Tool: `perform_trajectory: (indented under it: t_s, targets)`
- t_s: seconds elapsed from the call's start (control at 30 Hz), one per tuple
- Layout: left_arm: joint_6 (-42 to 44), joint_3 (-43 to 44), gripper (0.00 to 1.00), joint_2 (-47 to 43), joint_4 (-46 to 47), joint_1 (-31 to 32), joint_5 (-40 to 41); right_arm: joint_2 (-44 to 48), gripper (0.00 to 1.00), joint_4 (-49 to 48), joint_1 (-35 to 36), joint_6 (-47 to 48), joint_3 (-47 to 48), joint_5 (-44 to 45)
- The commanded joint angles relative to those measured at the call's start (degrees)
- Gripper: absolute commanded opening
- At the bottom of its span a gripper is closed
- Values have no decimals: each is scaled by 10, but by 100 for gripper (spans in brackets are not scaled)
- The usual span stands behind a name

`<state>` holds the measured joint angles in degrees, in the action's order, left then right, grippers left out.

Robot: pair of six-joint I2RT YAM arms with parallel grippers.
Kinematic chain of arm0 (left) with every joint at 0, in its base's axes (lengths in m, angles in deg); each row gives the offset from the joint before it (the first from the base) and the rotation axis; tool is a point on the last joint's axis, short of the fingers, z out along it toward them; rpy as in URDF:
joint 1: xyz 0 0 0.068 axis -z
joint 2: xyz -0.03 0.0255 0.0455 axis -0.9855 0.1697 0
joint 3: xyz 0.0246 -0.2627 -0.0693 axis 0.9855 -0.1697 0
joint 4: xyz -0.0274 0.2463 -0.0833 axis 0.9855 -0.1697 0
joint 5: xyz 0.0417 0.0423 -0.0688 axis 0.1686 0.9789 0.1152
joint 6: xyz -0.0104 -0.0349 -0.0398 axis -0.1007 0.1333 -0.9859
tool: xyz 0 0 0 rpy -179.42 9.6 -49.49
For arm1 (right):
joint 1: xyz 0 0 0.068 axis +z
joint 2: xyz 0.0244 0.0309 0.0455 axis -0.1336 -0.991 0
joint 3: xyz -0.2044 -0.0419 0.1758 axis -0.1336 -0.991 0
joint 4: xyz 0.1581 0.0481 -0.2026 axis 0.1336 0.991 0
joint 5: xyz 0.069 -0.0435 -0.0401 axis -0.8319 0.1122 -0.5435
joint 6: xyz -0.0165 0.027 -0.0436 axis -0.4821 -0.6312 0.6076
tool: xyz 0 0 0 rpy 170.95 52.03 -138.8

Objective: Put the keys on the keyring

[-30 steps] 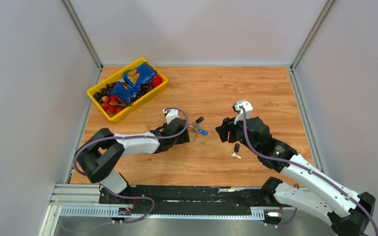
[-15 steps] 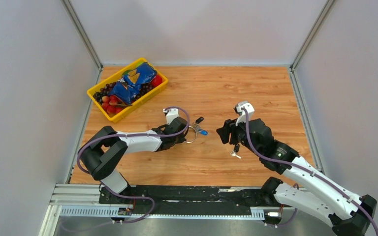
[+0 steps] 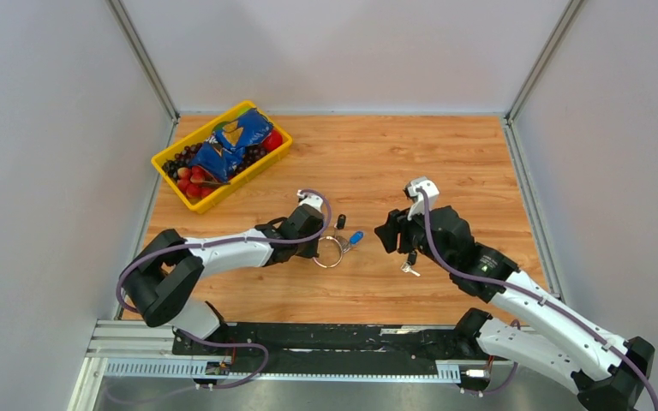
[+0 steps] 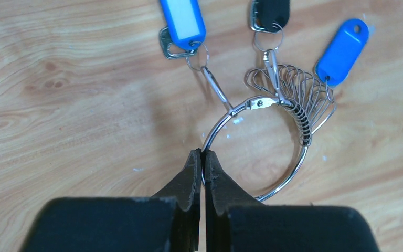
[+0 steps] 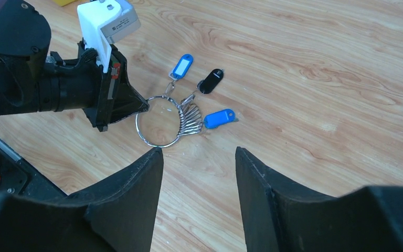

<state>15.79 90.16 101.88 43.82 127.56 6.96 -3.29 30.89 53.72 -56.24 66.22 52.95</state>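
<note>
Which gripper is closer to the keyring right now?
Left. The left gripper has its jaws shut on the keyring; the right gripper hangs open to its right, apart from it.

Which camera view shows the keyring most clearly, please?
Left wrist view: the keyring fills the frame, its wire pinched by the left gripper. The right wrist view shows it smaller; the top view, tiny.

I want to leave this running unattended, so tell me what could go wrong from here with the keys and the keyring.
1. The left gripper is shut on just the thin wire of the keyring with its very tips, so the ring could slip or swivel.
2. The loose key lies outside the right wrist view, so the open right gripper, now facing the ring, may reach for it poorly.
</note>
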Motion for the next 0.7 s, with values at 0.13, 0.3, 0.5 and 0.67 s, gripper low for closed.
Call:
perform_trajectory:
  t_s: [0.13,0.3,0.5,0.67]
  targets:
    - [169,13,0,-47,-53,2,-65,-10,56,41,-2,23,43,-50]
    - [228,16,0,-65,-60,2,-79,-26,64,80,-2,45,55,-44]
    - [265,12,3,-97,-67,2,-43,-42,70,114,-2,47,75,-18]
    - [260,4,21,-113,-57,1,-6,-65,77,124,-6,40,76,26]
